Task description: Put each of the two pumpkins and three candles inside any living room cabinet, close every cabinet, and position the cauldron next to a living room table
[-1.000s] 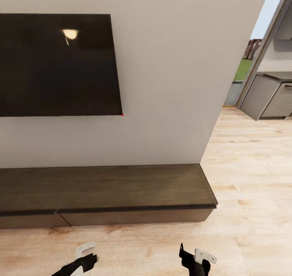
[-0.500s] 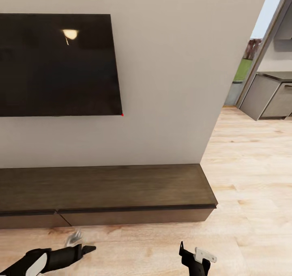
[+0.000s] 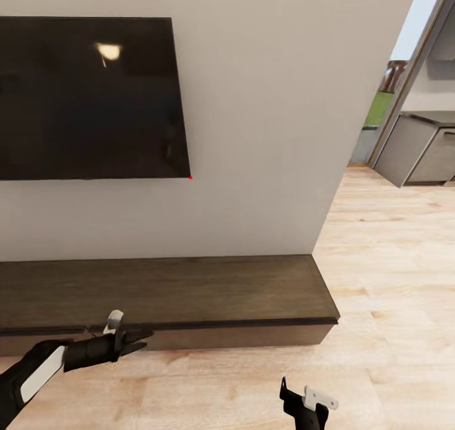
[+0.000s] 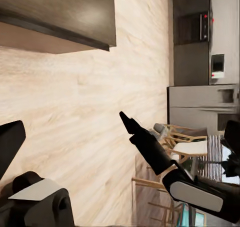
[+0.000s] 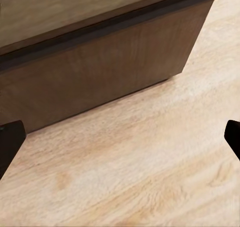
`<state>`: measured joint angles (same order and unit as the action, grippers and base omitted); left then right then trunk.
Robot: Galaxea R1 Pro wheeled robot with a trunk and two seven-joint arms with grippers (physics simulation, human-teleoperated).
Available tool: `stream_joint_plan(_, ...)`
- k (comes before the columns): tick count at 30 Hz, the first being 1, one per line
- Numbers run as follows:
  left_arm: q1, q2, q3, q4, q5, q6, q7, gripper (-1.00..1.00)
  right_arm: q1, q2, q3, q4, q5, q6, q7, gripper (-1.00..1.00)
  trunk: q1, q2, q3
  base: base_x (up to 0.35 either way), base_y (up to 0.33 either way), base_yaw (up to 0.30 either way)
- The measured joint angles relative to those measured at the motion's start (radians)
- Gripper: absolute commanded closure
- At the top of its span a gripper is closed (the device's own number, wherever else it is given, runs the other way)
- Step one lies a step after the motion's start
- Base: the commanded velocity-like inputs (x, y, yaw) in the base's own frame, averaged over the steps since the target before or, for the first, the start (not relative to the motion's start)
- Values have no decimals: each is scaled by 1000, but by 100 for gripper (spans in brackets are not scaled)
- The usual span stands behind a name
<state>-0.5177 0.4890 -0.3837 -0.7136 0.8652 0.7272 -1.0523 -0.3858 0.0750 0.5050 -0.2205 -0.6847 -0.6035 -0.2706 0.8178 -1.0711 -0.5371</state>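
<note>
One cabinet (image 3: 170, 297), a long, low, dark brown TV unit, runs across the lower half of the head view against the white wall (image 3: 265, 133), and two drawer fronts can be counted on it, both shut flush, with the seam between them in the lower left of the frame. One black television (image 3: 88, 98) hangs on the wall in the upper left, with a single lamp reflection on its screen. The left gripper (image 3: 126, 336) reaches in from the lower left corner and sits in front of the cabinet's top front edge, just right of the drawer seam; its fingers are spread wide open. In the left wrist view one end of the cabinet (image 4: 60, 17) sits in the upper left above the pale wood floor (image 4: 75, 97), and the right arm crosses the lower right. The right gripper (image 3: 308, 400) hangs at the bottom of the head view over the floor (image 3: 379, 304), well apart from the cabinet. In the right wrist view its two dark fingertips (image 5: 10, 142) stand at opposite edges of the frame, spread wide with nothing between them, facing the cabinet's corner (image 5: 110, 62). Grey kitchen units (image 3: 420, 149) show through the doorway at the upper right.
</note>
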Motion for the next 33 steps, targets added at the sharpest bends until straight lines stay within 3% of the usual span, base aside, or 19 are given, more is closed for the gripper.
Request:
stream_joint_plan(6, 1, 8, 71, -28, 48, 71, 1, -100, 0, -2, 11, 0, 15, 0, 2, -100, 23, -42, -19, 0, 0, 0)
stream_joint_plan(10, 2, 2, 80, -42, 54, 80, 2, -100, 0, -2, 13, -14, 16, -6, 5, -100, 38, -70, -31, 0, 0, 0)
stream_joint_plan(12, 2, 1, 86, -44, 55, 82, 2, -100, 0, 0, 9, -16, 9, -8, 27, -100, 46, -84, -38, 0, 0, 0)
stream_joint_plan(14, 2, 3, 89, -45, 60, 83, 0, -100, 0, 1, 1, -25, -2, -6, 92, -100, 54, -98, -44, 0, 0, 0)
stream_joint_plan(15, 2, 4, 90, -45, 63, 84, -1, -100, 0, 1, -10, -34, -21, -2, 137, -100, 58, -105, -47, 0, 0, 0)
stream_joint_plan(20, 3, 8, 92, -45, 70, 87, -4, -100, 0, -3, -181, -62, -316, 35, 412, -100, 77, -140, -63, 0, 0, 0)
stream_joint_plan(23, 3, 9, 92, -46, 70, 87, -5, -100, 0, -4, -214, -64, -420, 77, 532, -100, 88, -161, -72, 0, 0, 0)
stream_joint_plan(25, 3, 9, 92, -45, 71, 88, -5, -100, 0, -8, -227, -67, -466, 103, 592, -100, 96, -175, -78, 0, 0, 0)
stream_joint_plan(27, 3, 10, 92, -46, 71, 91, -6, -100, 0, -22, -232, -67, -482, 114, 607, -100, 104, -189, -85, 0, 0, 0)
stream_joint_plan(33, 3, 2, 90, -47, 71, 93, -6, -100, 0, -36, -232, -68, -486, 106, 607, -100, 127, -231, -104, 0, 0, 0)
